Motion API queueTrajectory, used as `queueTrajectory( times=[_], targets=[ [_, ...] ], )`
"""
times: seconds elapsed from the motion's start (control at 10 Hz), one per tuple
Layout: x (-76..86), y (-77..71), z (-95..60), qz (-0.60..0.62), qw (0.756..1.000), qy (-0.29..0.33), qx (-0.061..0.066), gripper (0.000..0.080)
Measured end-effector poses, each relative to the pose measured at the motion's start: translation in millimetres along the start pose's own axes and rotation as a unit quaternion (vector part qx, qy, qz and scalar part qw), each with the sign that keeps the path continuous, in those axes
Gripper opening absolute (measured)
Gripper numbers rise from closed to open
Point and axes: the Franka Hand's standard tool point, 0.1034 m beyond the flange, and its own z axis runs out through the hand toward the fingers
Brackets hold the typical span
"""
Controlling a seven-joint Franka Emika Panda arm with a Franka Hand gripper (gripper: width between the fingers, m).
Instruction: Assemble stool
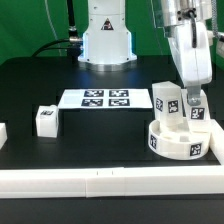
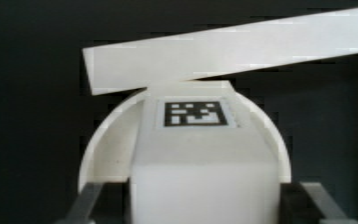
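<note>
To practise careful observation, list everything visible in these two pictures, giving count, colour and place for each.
seat: one, white, round, at the exterior view's right
standing leg: one, white, tagged, upright on the seat
held leg: one, white, tagged, on the seat beside the standing leg
loose leg: one, white, on the table at the exterior view's left
marker board: one, white, flat, mid-table
border rails: white, along the near table edge
table: one, black
gripper: one, fingers against the held leg's sides
</note>
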Motion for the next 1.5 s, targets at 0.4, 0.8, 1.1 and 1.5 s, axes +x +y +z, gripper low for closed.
queueTrajectory(
  times=[0.4, 0.8, 1.1, 1.5],
  targets=[
    [3.0, 4.7, 1.3, 0.210, 0.977, -0.022, 0.021, 0.0337],
    [7.1, 6.4, 0.2, 0.387, 0.920, -0.049, 0.042, 0.0337],
    [5.3, 8.5, 0.5, 0.404, 0.912, -0.055, 0.041, 0.0337],
    [3.5, 0.8, -14.1, 0.373, 0.924, -0.065, 0.049, 0.0560]
  ],
)
